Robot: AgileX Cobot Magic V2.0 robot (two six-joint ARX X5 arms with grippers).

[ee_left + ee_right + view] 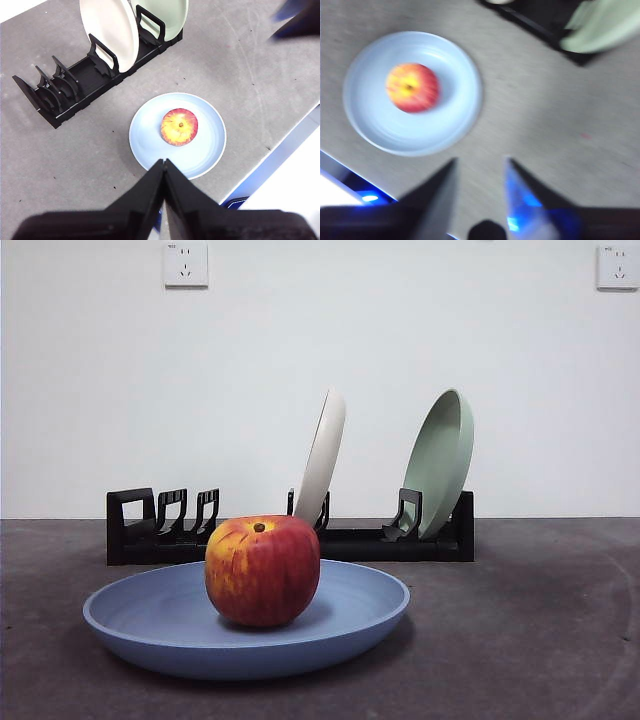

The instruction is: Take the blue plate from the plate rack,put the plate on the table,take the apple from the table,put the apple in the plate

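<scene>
Nearest the front camera sits the wide, shallow, pale periwinkle blue plate [150, 625] on the dark grey, mottled tabletop [530, 640], with the round red apple streaked yellow-orange [262, 570] resting inside it, stem dimple up. Behind them stands the long, low black plastic plate rack [160, 530], holding a cream-white plate [322, 455] and a pale green plate [440, 460], both leaning on edge; its left-hand slots hold nothing. Two white wall sockets [186, 264] show above, their markings too small to read. Bare tabletop lies open on both sides of the blue plate.

From the left wrist, the left gripper [164, 162] hangs high with its fingers pressed together, holding nothing, their tips over the blue plate's [205, 150] near rim. The apple [179, 126] lies near the plate's middle, apart from the fingers. The tabletop edge [280, 145] runs just beside the plate; the rack [75, 85] is on its far side.

From the right wrist, blurred, the right gripper [480, 165] has its fingers spread apart and empty over bare tabletop, beside the blue plate [450, 115] and clear of the apple [412, 87].
</scene>
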